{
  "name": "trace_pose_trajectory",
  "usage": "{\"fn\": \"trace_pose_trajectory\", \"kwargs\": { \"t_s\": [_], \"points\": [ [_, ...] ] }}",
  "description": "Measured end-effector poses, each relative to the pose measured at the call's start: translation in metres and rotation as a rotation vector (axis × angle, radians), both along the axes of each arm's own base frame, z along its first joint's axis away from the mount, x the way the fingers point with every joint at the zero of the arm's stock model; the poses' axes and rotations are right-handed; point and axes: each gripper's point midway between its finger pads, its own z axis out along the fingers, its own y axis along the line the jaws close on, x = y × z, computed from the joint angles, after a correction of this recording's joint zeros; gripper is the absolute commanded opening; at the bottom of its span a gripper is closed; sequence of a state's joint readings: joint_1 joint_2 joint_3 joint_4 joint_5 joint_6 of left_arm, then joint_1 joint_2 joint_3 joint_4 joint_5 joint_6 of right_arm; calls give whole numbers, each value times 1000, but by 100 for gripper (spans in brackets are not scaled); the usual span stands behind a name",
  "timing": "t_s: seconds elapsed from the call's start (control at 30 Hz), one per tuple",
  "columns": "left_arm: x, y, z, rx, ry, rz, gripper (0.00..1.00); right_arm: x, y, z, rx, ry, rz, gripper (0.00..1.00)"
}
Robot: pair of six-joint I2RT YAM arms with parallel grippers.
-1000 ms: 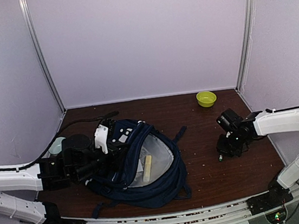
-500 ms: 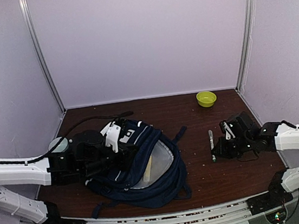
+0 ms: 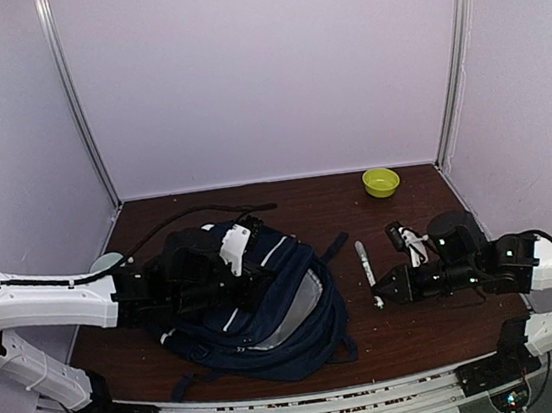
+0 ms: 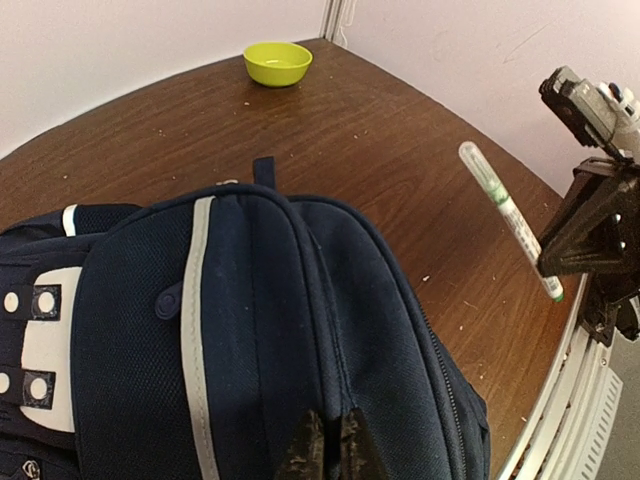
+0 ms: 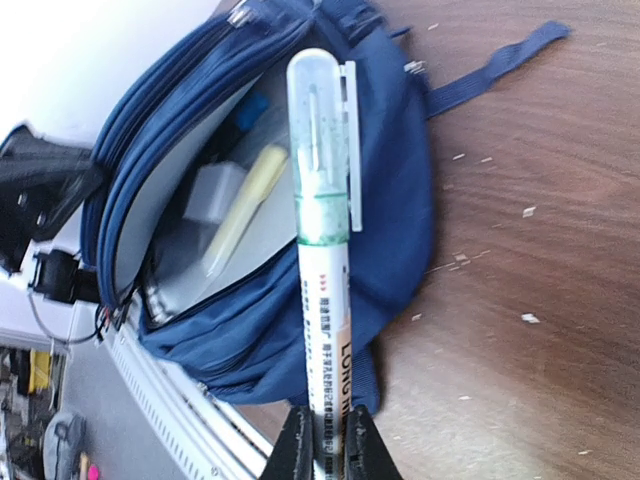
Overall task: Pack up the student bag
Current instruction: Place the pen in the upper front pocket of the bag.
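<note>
I found the student bag [image 3: 270,318] lying unzipped on the desk [image 3: 422,325], left of centre. The left end effector [image 4: 325,445] was pinched tight on a fold of the bag's upper fabric. The right end effector [image 5: 325,440] was clamped on the lower end of a pen [image 5: 322,230], held just right of the bag.
</note>
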State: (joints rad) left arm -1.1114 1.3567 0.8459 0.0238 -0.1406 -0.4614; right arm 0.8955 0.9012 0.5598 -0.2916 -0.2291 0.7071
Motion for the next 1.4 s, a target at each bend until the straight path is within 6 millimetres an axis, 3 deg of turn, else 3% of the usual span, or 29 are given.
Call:
{"fn": "trace_pose_trajectory", "kwargs": {
  "t_s": [0.2, 0.43, 0.6, 0.87, 1.2, 1.3, 1.4],
  "points": [
    [3, -10, 8, -7, 5, -21, 0, -23, 29, -6, 2, 37, 127, 0],
    [4, -31, 11, -13, 33, -71, 0, -25, 43, 6, 66, 41, 153, 0],
    [1, -39, 20, -32, 35, -101, 0, -22, 62, 12, 150, 76, 163, 0],
    [-2, -42, 24, -41, 36, -127, 0, -13, 93, -8, 153, 181, 166, 0],
    [3, -29, 34, -55, 0, -89, 0, 14, 140, 7, 172, 193, 177, 0],
    [9, -23, 35, -50, -13, -58, 0, 23, 154, 6, 170, 198, 172, 24],
    [12, -16, 32, -40, -19, -38, 0, 29, 162, 7, 187, 190, 169, 37]
  ]
}}
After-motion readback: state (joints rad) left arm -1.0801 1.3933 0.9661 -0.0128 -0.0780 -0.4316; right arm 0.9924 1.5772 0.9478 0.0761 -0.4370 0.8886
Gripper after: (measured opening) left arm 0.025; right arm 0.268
